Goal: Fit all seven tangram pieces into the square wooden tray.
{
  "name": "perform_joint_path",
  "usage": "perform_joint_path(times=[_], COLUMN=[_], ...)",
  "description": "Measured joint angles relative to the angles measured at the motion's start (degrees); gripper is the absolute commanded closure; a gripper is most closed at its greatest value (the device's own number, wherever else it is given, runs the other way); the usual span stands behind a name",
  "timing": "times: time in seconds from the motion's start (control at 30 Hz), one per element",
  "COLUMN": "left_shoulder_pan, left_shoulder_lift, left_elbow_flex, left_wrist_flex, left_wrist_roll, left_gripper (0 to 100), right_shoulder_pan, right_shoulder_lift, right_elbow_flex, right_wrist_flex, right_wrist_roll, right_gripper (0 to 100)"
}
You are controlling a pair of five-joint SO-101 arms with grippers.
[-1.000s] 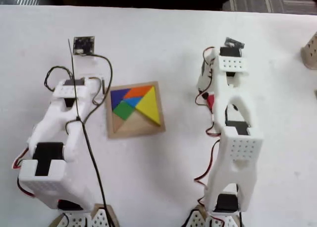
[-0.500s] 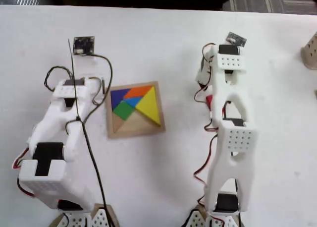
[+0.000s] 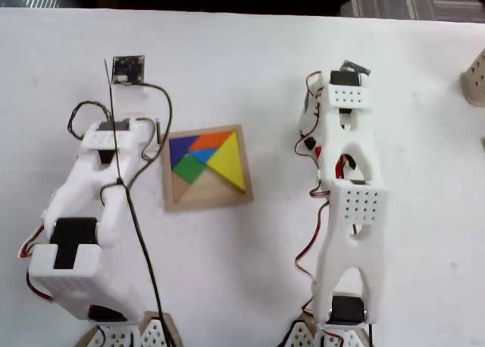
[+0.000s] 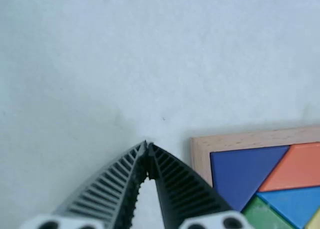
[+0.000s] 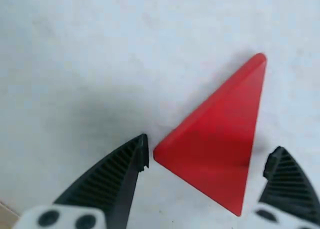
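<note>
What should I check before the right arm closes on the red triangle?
1. Right gripper open: ok.
2. Red triangle lies between its fingers: ok.
3. Triangle flat on the table: ok.
4. Tray has bare wood left: ok.
5. Left gripper shut, outside the tray: ok.
6. Triangle matches the free gap: cannot tell.

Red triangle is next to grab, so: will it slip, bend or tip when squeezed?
Probably stiff: the red triangle keeps crisp straight edges. It lies flat, so tipping seems unlikely. Its slanted sides might slide out of the open right gripper.
</note>
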Motion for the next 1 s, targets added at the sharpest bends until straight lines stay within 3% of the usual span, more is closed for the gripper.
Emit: perform_joint_path(times=[0.23, 1.0], left_shoulder_pan=[0.0, 0.0], left_shoulder_lift=[0.0, 0.1], left_elbow_flex=[0.0, 0.0], left_wrist_flex=[0.0, 0.0], left_wrist_roll=[0.0, 0.0], left_gripper=[98, 98], right_shoulder_pan=[2.7, 4.5], right_shoulder_lift=[0.0, 0.7], right_elbow_flex=[0.0, -0.9], right_wrist_flex=[1.8, 4.2], right_wrist_roll=[0.0, 0.9], right_gripper=[75.5, 75.9])
